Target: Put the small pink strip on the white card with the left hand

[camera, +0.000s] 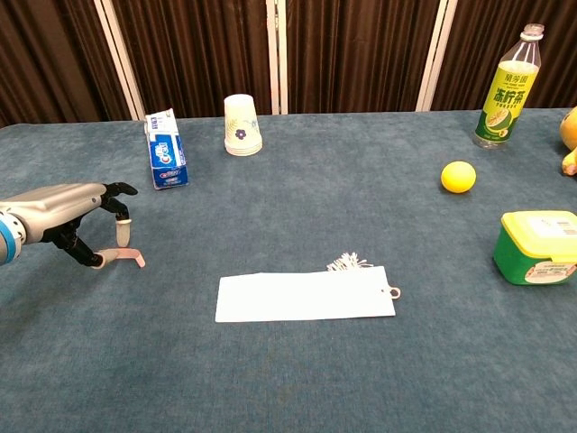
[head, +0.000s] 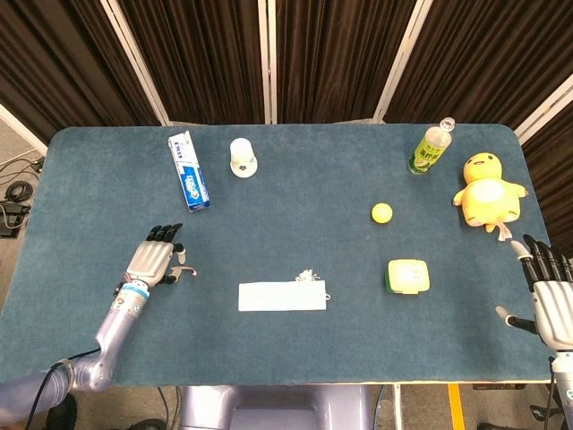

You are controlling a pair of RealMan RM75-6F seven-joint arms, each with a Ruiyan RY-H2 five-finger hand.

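Looks like a robot test lab or staged demo booth, not a home. Blue felt-covered table [head: 295, 170] boxed in by dark curtains [head: 331, 54] hung between white frame posts [head: 266, 58]. Loose cables [head: 16, 193] on bare floor at the left edge. Unrelated props spread well apart: toothpaste box [head: 189, 170], paper cup [head: 242, 156], drink bottle [head: 431, 148], yellow ball [head: 382, 212], plush duck [head: 489, 191], small green and yellow box [head: 407, 276].
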